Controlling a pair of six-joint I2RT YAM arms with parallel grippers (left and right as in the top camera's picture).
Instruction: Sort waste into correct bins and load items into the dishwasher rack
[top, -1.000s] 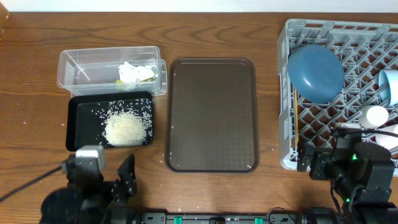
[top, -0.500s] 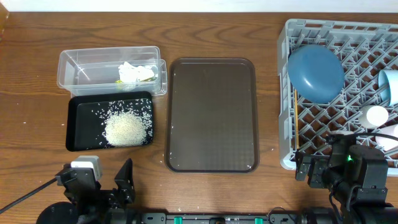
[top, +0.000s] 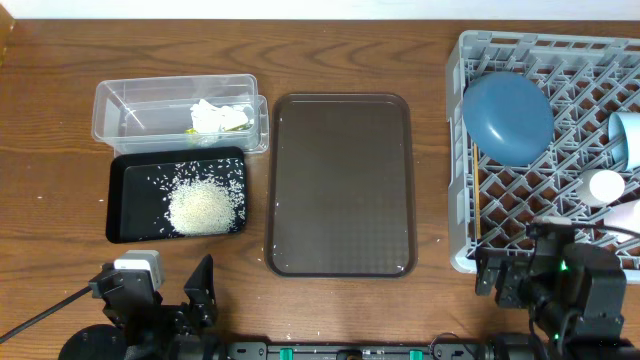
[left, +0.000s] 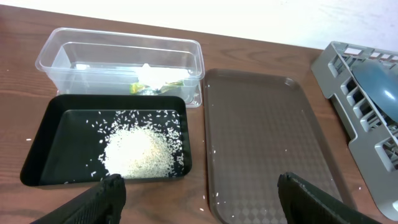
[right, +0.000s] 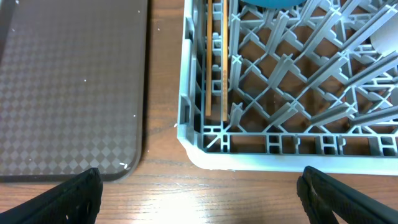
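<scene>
Both hands sit at the near table edge, fingers spread, holding nothing: left hand (left: 199, 208) in front of the black tray (top: 125, 200), right hand (right: 202, 199) at the near corner of the rack (top: 470, 60). A bare table strip separates the brown tray (top: 340, 185) from the rack.

Contents:
- Clear tub (top: 120, 100): tissue (top: 208, 115), wrapper (top: 235, 120).
- Black tray: rice (top: 205, 205).
- Rack: plate (top: 507, 115), chopsticks (right: 216, 56).

Overhead: dishwasher rack (top: 560, 60) is cut off by the right edge, light blue cup (top: 627, 135) with it. Pink cup (top: 626, 216) sits partly under the right arm. Wrapper (top: 236, 121) is mostly tucked behind tissue (top: 208, 114), too small to make out. Right wrist view: chopsticks (right: 216, 62) run out the top edge, plate (right: 273, 2) is just a sliver. Bottom edges clip the fingers of left gripper (left: 199, 183) and right gripper (right: 199, 177).
</scene>
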